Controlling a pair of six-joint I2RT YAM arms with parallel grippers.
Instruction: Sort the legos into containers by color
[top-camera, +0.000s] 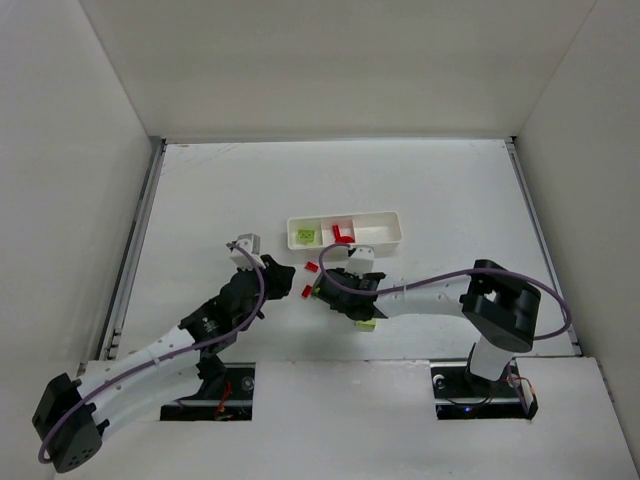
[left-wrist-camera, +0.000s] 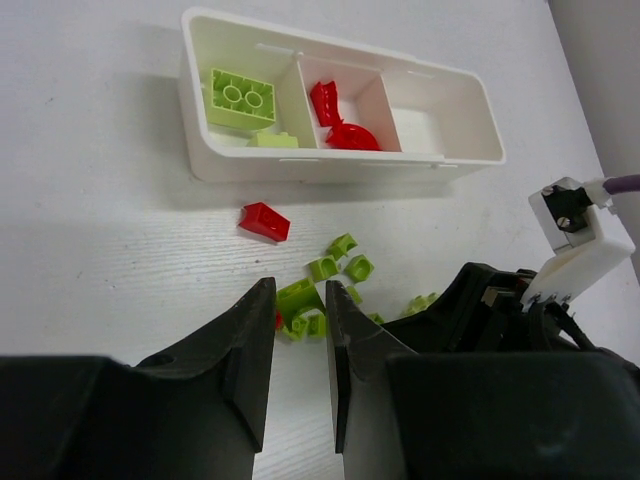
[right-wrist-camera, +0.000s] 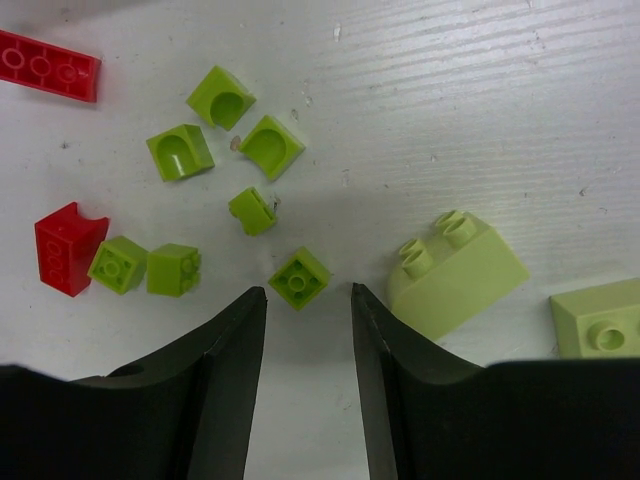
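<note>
The white tray (top-camera: 398, 222) lies mid-table. Its left compartment holds lime legos (left-wrist-camera: 240, 98), the middle one holds red pieces (left-wrist-camera: 340, 122), and the right one (left-wrist-camera: 432, 122) looks bare. Loose lime legos (left-wrist-camera: 342, 264) and a red brick (left-wrist-camera: 265, 221) lie in front of the tray. My left gripper (left-wrist-camera: 300, 290) is closed on a lime arch brick (left-wrist-camera: 298, 296), held between its tips. My right gripper (right-wrist-camera: 308, 295) is open low over the pile, and a small lime brick (right-wrist-camera: 300, 278) lies just ahead of its tips.
A large pale green brick (right-wrist-camera: 455, 270) lies against my right finger's outer side, with another (right-wrist-camera: 600, 318) further right. A red plate (right-wrist-camera: 50, 65) and a red brick (right-wrist-camera: 68, 247) lie left. The two grippers (top-camera: 283, 272) (top-camera: 322, 287) are close together. White walls enclose the table.
</note>
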